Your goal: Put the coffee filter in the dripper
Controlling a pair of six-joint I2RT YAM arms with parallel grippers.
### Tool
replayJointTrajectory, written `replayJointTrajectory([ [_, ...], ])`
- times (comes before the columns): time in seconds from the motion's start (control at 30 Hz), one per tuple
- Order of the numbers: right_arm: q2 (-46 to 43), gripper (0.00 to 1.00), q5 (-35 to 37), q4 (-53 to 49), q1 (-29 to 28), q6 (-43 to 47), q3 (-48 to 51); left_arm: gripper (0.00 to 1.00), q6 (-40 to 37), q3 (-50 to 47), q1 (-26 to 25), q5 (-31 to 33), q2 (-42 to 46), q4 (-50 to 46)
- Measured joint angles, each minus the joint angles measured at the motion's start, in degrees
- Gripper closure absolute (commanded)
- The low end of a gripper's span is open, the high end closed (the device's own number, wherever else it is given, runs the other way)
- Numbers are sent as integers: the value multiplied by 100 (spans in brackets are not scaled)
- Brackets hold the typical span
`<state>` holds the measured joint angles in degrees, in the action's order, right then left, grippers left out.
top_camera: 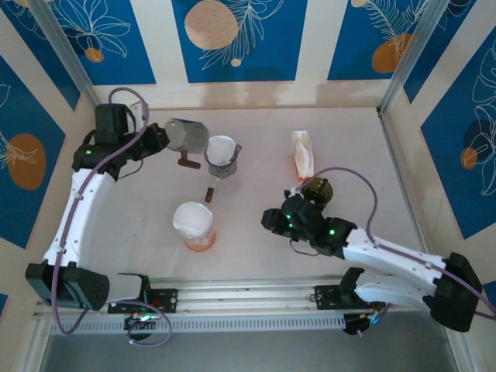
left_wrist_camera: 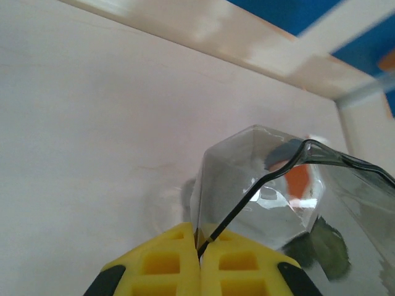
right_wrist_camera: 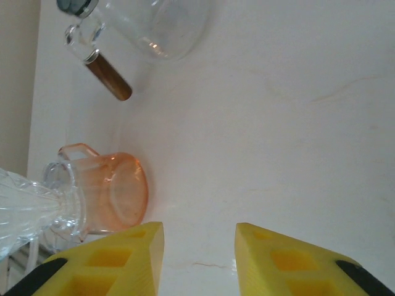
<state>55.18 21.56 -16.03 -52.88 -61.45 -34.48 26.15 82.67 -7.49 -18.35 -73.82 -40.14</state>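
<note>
Pale tabletop (top_camera: 263,147) under blue floral wall panels (top_camera: 271,46). At the far left, the left gripper (left_wrist_camera: 199,250) is pinched together on the rim of a clear glass vessel (left_wrist_camera: 259,203) (tilted, possibly another brewer part). A white coffee filter (top_camera: 191,217) sits in the dripper (right_wrist_camera: 24,203) atop the orange cup (right_wrist_camera: 117,191), near centre. The right gripper (right_wrist_camera: 199,237) hovers beside that cup, fingers apart, holding nothing. Folded filters (top_camera: 302,153) lie farther back.

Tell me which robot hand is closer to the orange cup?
Right. The right gripper sits open just beside the orange cup; the left gripper is farther back, pinching the rim of a clear glass vessel.
</note>
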Motion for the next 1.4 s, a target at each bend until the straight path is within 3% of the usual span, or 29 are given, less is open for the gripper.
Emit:
replayJointTrajectory([
  [0.37,-2455,63,1200,-2205,-42,-352,420,100,-435,245,-3053,846,269,-461],
  [0.57,-2820,62,1816,-3257,-42,-522,260,100,-535,50,-4262,1346,-350,-433],
  [0.7,-2879,62,2059,-3591,-42,-568,146,100,-575,-87,-4638,1567,-1108,-402],
  [0.87,-2883,62,2159,-3759,-42,-599,144,100,-579,-260,-4756,1775,-1805,-358],
  [1.4,-2953,62,2175,-3805,-74,-605,144,100,-721,-638,-4793,2472,-2223,-85],
])
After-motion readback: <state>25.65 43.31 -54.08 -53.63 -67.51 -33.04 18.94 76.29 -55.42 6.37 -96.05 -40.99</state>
